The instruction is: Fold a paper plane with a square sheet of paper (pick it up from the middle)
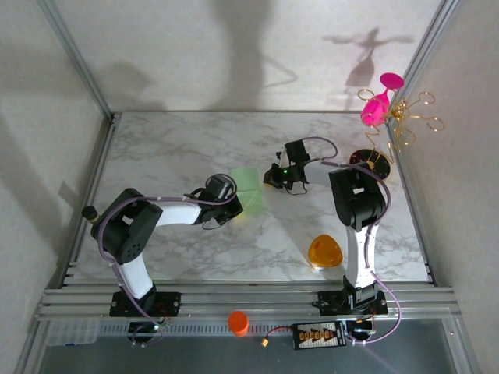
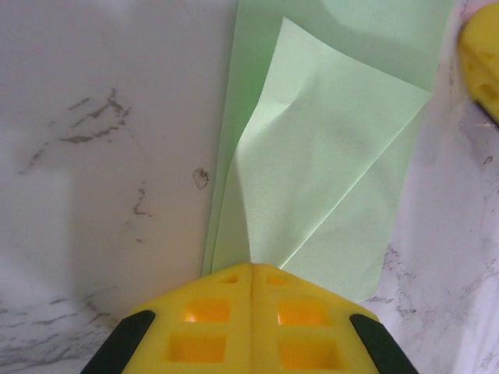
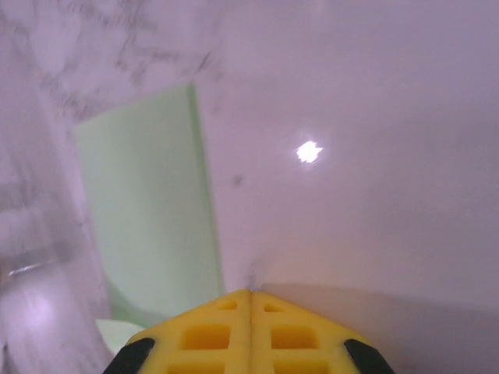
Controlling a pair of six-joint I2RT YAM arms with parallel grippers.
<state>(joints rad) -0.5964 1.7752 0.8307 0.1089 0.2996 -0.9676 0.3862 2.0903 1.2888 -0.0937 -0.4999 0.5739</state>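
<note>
The square sheet of paper [image 1: 249,191] is pale green and lies on the marble table just left of centre. In the left wrist view a flap of the sheet [image 2: 327,156] is doubled over and rises, creased, into my jaws. My left gripper [image 1: 232,204] [image 2: 251,265] is shut on that flap at the sheet's near edge. My right gripper [image 1: 271,178] [image 3: 251,292] is shut with nothing in it, low over the bare table beside the sheet's [image 3: 148,210] right edge. Its yellow fingers [image 2: 479,62] show past the sheet. A paper plane is out of view.
An orange rounded-triangle object [image 1: 325,252] lies at the front right of the table [image 1: 171,148]. A pink glass [image 1: 380,105] hangs on a gold wire stand [image 1: 405,125] at the back right corner. An orange cap [image 1: 238,322] sits on the front rail.
</note>
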